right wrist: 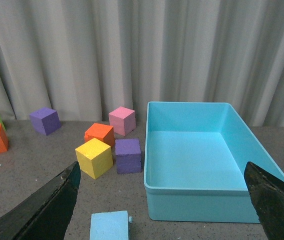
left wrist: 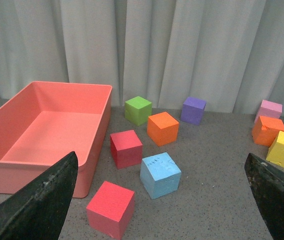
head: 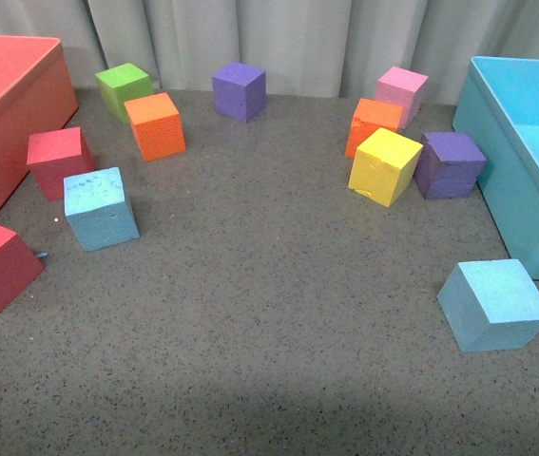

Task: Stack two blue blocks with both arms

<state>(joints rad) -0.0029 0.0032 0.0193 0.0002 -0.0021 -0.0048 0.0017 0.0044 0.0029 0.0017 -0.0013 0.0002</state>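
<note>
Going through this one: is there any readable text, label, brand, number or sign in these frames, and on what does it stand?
No readable text anywhere.
The dimpled blue block shows only scuff marks, not characters.
The other blue block, the red bin, the turquoise bin and the curtain are plain.

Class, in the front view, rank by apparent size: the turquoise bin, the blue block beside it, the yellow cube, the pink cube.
1. turquoise bin
2. blue block
3. yellow cube
4. pink cube
The cubes' ranking is unsure: nearer ones simply look larger, so they may match in true size.
</note>
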